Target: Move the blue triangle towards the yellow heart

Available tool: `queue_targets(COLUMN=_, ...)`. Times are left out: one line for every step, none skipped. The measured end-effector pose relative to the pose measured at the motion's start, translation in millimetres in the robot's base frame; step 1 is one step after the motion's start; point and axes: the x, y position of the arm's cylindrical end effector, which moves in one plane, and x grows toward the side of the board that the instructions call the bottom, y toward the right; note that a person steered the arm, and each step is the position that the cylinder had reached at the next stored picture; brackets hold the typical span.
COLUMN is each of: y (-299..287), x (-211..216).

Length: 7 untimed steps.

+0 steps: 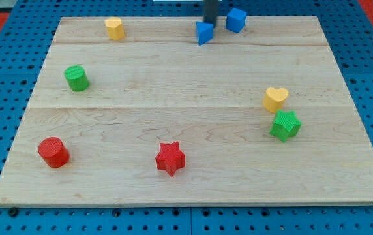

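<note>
The blue triangle (204, 32) lies near the board's top edge, a little right of centre. My tip (209, 21) is at its upper right side, touching or nearly touching it. The yellow heart (276, 98) lies at the view's right, well below and to the right of the triangle. A blue cube (236, 20) sits just right of my tip.
A green star (285, 125) sits right below the yellow heart. A yellow block (114, 29) is at the top left, a green cylinder (77, 78) at the left, a red cylinder (53, 152) at the bottom left, a red star (170, 158) at the bottom centre. The wooden board (193, 189) rests on a blue pegboard.
</note>
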Motion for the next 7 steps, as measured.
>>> queue_targets(y=11.5, x=42.6)
queue_targets(y=39.3, x=27.5)
queue_targets(y=27.3, x=12.5)
queue_targets(y=-25.6, x=-7.3)
queue_targets(y=-75.5, x=-14.3)
queue_targets(y=-81.4, x=14.9)
queue_targets(y=-73.9, x=37.8)
